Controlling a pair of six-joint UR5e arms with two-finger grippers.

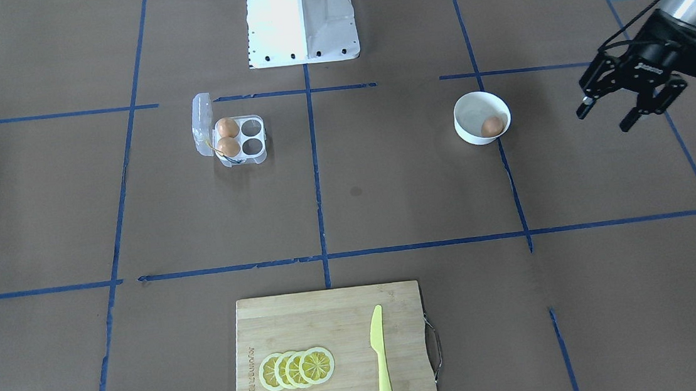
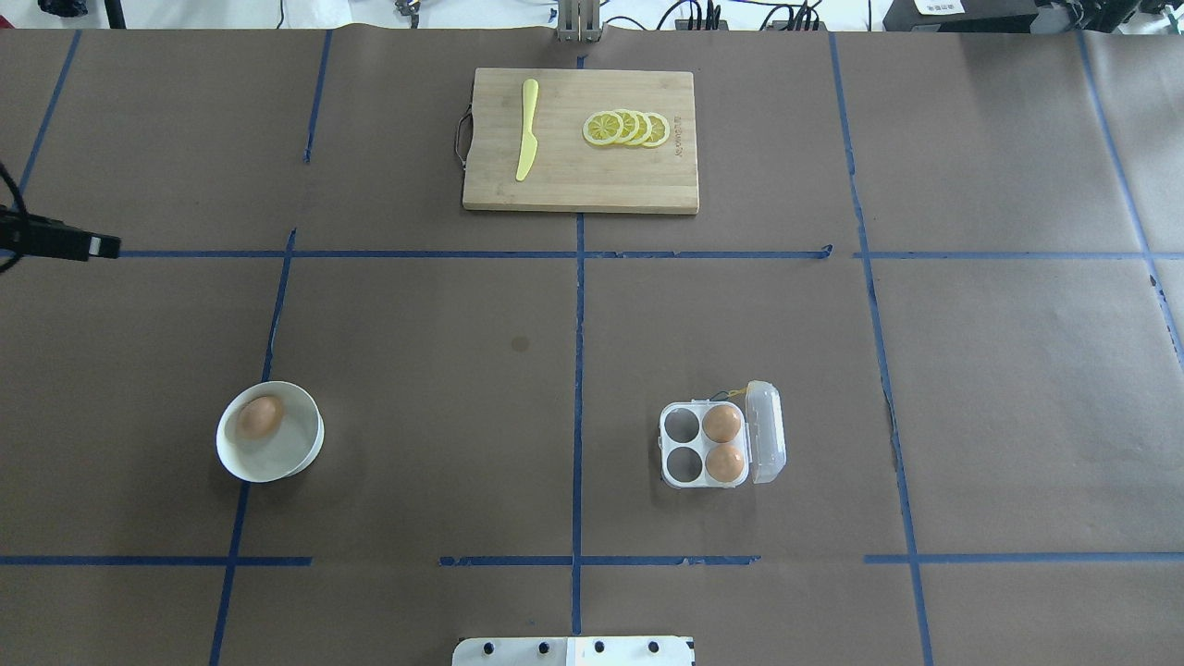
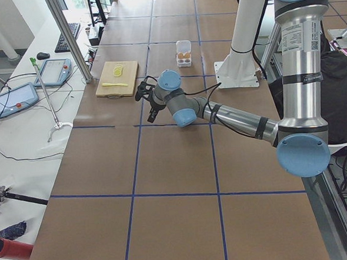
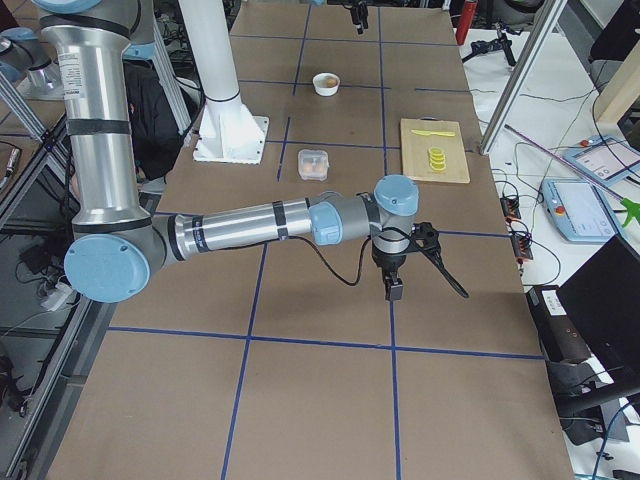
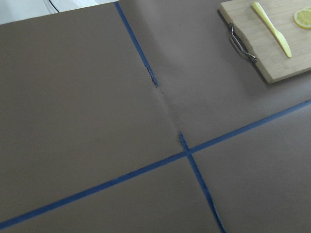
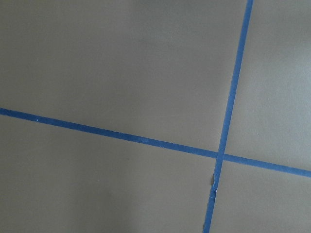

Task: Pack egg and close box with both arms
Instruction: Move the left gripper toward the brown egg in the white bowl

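The clear egg box (image 1: 253, 136) (image 2: 683, 444) lies with its lid (image 2: 768, 431) open. It holds two orange-brown eggs (image 1: 227, 137) in the cups beside the lid; the other two cups are empty. A third egg (image 1: 492, 126) (image 2: 260, 416) lies in a white bowl (image 1: 465, 109) (image 2: 277, 470). My left gripper (image 1: 607, 116) hangs open and empty above the table, beside the bowl on the side away from the box. My right gripper (image 4: 420, 280) shows only in the exterior right view and at the top edge of the exterior left view, far from the box; I cannot tell whether it is open or shut.
A wooden cutting board (image 1: 328, 323) (image 2: 592, 180) with a yellow knife (image 1: 380, 363) and several lemon slices (image 1: 297, 369) lies at the table's far edge. The white pedestal base (image 1: 301, 20) stands at the robot's side.
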